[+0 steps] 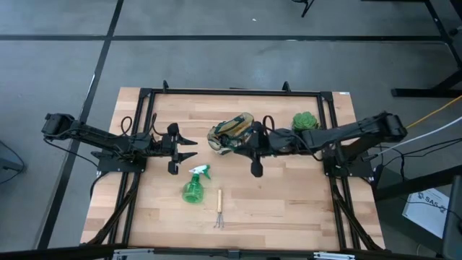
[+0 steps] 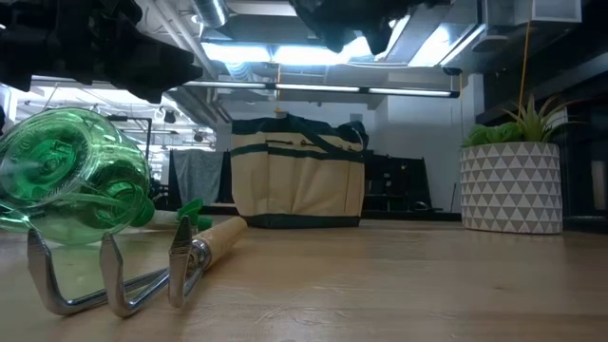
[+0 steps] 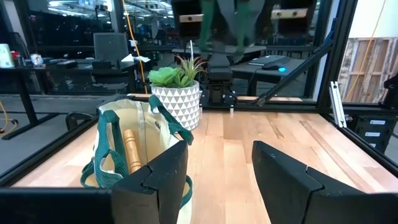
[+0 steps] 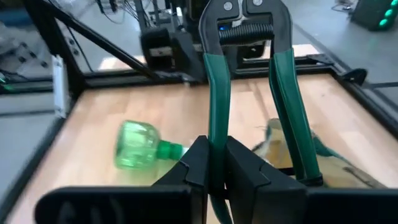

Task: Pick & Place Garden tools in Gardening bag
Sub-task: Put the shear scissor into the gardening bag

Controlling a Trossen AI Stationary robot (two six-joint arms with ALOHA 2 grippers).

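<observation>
High view: right tool (image 1: 255, 170), clamped on one handle of the shears (image 4: 249, 93), hangs just beside the bag (image 1: 229, 133), toward the counter's near edge. Left tool (image 1: 189, 149) gapes empty; bottle (image 1: 193, 187) and rake (image 1: 219, 209) lie nearer it.

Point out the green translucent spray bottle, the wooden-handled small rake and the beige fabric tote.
green translucent spray bottle (image 1: 193, 191), high view, body.
wooden-handled small rake (image 1: 219, 198), high view, handle.
beige fabric tote with dark green trim (image 2: 297, 178), low view, front wall.

Bag (image 3: 134, 155) beside plant (image 3: 176, 93), perhaps touching
</observation>
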